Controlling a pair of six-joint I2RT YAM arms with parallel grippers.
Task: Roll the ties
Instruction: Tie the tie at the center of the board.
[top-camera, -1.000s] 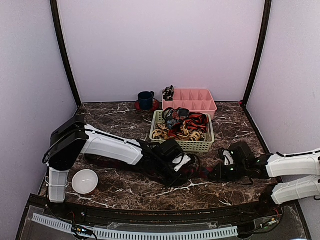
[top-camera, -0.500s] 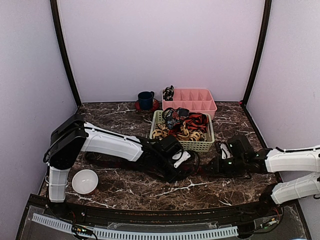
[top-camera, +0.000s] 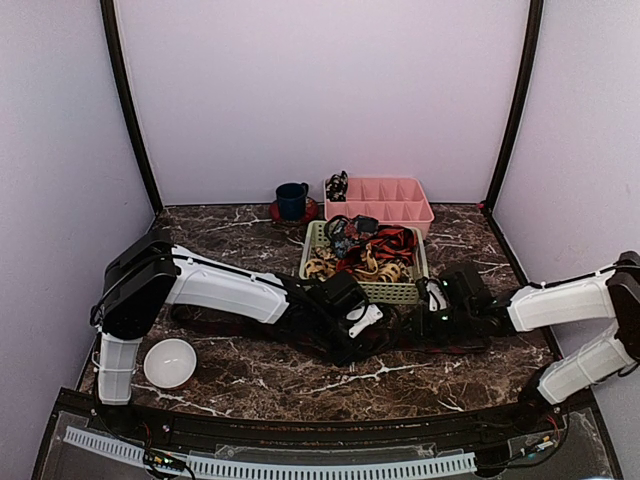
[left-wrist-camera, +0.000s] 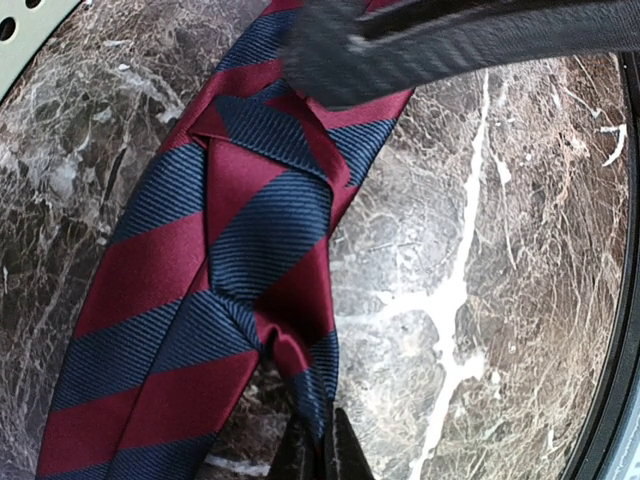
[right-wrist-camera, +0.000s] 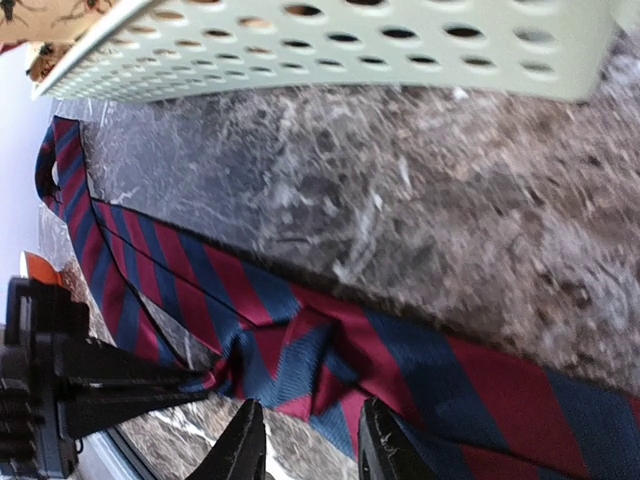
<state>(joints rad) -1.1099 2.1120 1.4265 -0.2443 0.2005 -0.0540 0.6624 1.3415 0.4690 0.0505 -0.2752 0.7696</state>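
Top view: striped tie mostly hidden under both arms where left hand meets right hand; finger gaps too small to read.
Left wrist view: tie runs off frame ahead of and behind hand; own fingertips cut by bottom edge; dark bar ahead of hand blurred.
Right wrist view: fingertips cut by bottom edge; tie leaves frame beside hand.

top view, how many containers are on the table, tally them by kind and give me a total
pink divided tray: 1
green perforated basket: 1
blue mug: 1
white bowl: 1
total: 4
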